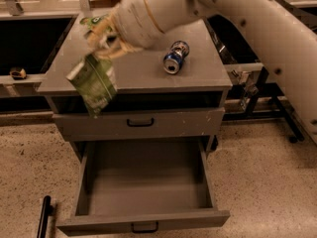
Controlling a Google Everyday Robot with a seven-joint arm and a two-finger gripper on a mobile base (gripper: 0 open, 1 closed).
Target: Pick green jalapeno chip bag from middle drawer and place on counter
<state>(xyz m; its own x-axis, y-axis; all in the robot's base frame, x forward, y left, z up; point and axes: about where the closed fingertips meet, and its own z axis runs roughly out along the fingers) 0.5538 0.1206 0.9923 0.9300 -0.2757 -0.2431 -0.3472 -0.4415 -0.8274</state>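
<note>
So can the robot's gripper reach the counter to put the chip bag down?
Probably yes. The gripper holds the green jalapeno chip bag above a front corner of the counter, and the blue can lies well off to the side.

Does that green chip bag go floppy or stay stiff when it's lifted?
Probably floppy and light: the green jalapeno chip bag dangles tilted from the gripper at a front corner of the counter. Likely easy to crush, as it looks thin.

Rounded cream-white arm point(237, 14), dotted with dark screws, tapers to a tan hand point(102, 37) over the left counter point(143, 76).
</note>
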